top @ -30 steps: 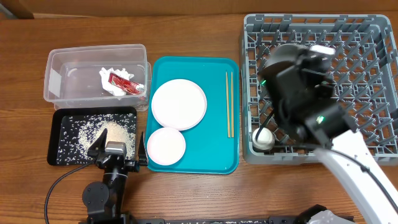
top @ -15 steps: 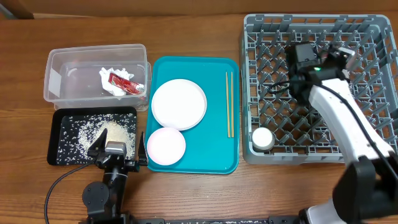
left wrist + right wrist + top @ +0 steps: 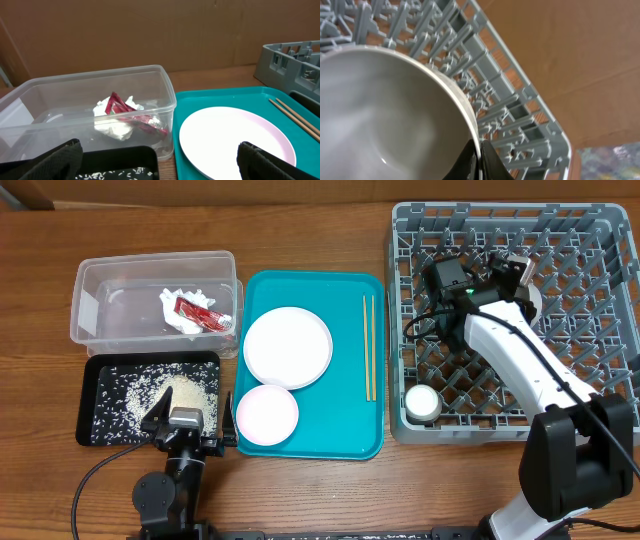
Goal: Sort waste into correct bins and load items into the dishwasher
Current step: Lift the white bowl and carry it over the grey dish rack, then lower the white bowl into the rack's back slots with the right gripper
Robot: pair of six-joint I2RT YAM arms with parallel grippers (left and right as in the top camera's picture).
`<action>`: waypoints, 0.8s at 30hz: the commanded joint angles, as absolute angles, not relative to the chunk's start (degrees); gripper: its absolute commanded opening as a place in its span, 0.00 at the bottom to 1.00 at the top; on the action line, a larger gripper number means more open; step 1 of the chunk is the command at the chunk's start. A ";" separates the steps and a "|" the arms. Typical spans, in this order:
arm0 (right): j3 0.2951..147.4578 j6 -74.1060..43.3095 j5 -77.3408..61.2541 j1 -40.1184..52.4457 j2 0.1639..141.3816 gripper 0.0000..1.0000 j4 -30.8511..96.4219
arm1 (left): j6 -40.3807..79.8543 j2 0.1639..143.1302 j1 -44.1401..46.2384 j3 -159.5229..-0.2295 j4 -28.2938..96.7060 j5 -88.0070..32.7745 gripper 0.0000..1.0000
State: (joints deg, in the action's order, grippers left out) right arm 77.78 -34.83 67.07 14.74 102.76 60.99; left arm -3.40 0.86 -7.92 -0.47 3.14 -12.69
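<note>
Nearest the robot's base, just left of the teal tray's [image 3: 340,415] near corner, the left gripper [image 3: 195,425] hovered with its fingers spread wide and nothing between them. Beside it, left of the teal tray, the black tray [image 3: 90,405] held the rice grains [image 3: 180,392]. On the teal tray itself lay the smaller dish [image 3: 267,413] at the near end, the plate [image 3: 287,347] beyond it, and the two chopsticks [image 3: 369,346] along the right edge. Left of the teal tray's far end, the clear tub [image 3: 100,280] held the napkin [image 3: 180,315] and the red packet [image 3: 197,312]. So the waste looked sorted.

Right of the teal tray stood the dish rack [image 3: 500,215], with the white cup [image 3: 422,401] in its near corner by the tray. Farther back over the rack, well right of the tray's far end, the right gripper [image 3: 479,155] was clamped on the rim of the bowl [image 3: 380,115], one finger inside and one outside.

The step in hand appeared to be loading the bowl. The next move would likely call for lowering it until it seats among the pegs, then parting the fingers. The plate, dish and chopsticks were not yet loaded.
</note>
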 commanded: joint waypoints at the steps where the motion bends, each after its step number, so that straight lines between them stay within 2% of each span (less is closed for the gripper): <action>1: 78.83 -34.92 73.10 14.61 103.24 0.04 60.14 | -3.84 0.32 -8.27 -0.27 3.11 -13.15 1.00; 4: 78.83 -34.44 73.71 13.80 103.24 0.04 58.96 | -3.84 0.32 -8.27 -0.27 3.11 -13.15 1.00; 9: 78.83 -26.28 71.83 12.93 103.26 0.04 52.95 | -3.86 0.32 -8.27 -0.27 3.11 -13.15 1.00; 13: 78.72 -25.85 70.24 14.13 103.33 0.04 52.86 | -3.84 0.32 -8.27 -0.27 3.11 -13.15 1.00; 18: 78.72 -24.08 74.24 14.17 103.90 0.04 51.33 | -3.86 0.32 -8.27 -0.27 3.11 -13.15 1.00; 19: 78.72 -20.25 75.59 13.61 103.96 0.04 49.32 | -3.84 0.32 -8.27 -0.27 3.11 -13.15 1.00; 24: 78.72 -17.32 74.52 13.10 103.96 0.04 48.56 | -3.86 0.32 -8.27 -0.27 3.11 -13.15 1.00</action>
